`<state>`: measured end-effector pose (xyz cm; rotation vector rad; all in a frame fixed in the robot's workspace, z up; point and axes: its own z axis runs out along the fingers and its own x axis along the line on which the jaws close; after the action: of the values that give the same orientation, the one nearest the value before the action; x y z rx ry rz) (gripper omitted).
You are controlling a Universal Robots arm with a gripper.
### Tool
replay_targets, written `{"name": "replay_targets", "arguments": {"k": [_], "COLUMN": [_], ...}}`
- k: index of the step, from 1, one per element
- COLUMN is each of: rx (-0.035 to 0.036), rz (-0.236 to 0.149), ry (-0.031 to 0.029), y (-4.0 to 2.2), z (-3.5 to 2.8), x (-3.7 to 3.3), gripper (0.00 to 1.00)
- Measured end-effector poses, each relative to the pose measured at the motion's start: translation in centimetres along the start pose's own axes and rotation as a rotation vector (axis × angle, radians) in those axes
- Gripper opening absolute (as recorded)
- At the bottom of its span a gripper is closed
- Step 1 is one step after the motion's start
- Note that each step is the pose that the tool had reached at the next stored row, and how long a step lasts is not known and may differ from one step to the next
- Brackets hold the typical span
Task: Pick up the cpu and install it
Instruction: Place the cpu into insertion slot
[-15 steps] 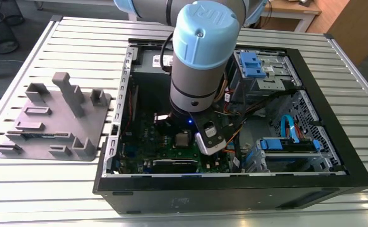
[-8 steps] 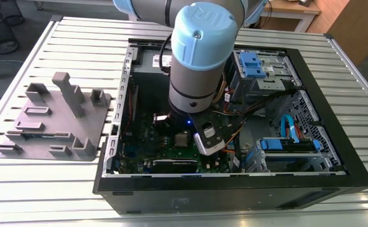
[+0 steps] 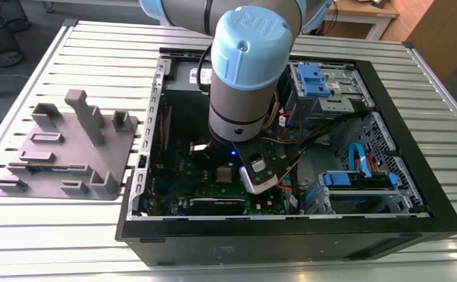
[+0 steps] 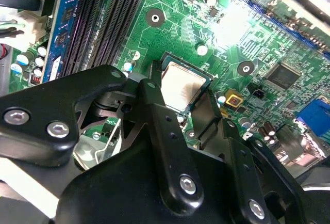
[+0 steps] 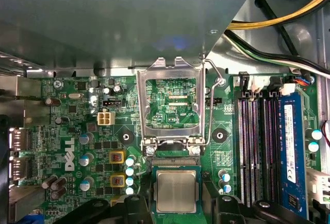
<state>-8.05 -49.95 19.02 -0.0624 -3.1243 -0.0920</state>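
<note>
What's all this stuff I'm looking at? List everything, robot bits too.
computer case: one, black, lid off, on the table.
table: one, silvery slats, under everything.
plastic holder: one, grey, on the table, at the exterior view's left of the case.
circuit board: one, green, inside the case.
socket frame: one, metal, swung open on the board.
cpu: one, silver top, held in the gripper just beside that frame.
memory slots: several, black, alongside the frame.
cables: several, yellow and black, inside the case.
drive brackets: two, blue, at the case's side on the exterior view's right.
robot arm: one, grey with light-blue caps, reaching into the case.
gripper: one, black, at the cpu.
</note>
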Motion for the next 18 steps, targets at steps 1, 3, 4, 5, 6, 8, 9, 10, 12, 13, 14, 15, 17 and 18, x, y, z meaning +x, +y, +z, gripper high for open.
{"name": "replay_targets", "arguments": {"k": [1,3,4,5,6,8,9,10,12,13,14,15,17,18], "rx": [0.0001,-0.0002,-0.0002,-0.0002,-0.0002,-0.0001,-0.0001,0.0000,-0.0002,-0.0002,-0.0002,0.0000,0.0003,0.0004], "rz": [0.000,0.000,0.000,0.000,0.000,0.000,0.000,0.000,0.000,0.000,0.000,0.000,0.000,0.000], "ry": [0.0000,-0.0001,-0.0001,-0.0001,-0.0001,0.0000,-0.0001,0.0000,-0.0001,-0.0001,-0.0001,-0.0001,0.0001,0.0001], "y": [0.00,0.07,0.12,0.17,0.20,0.21,0.21,0.21,0.21,0.21,0.21,0.20,0.22,0.24], "z": [0.00,0.03,0.04,0.04,0.05,0.05,0.05,0.05,0.06,0.07,0.08,0.10,0.14,0.16], "x": [0.00,0.00,0.01,0.01,0.00,0.01,0.01,0.02,0.11,0.14,0.15,0.15,0.16,0.16], "gripper": [0.47,0.47,0.47,0.47,0.47,0.47,0.47,0.47,0.47,0.47,0.47,0.47,0.47,0.47]}}
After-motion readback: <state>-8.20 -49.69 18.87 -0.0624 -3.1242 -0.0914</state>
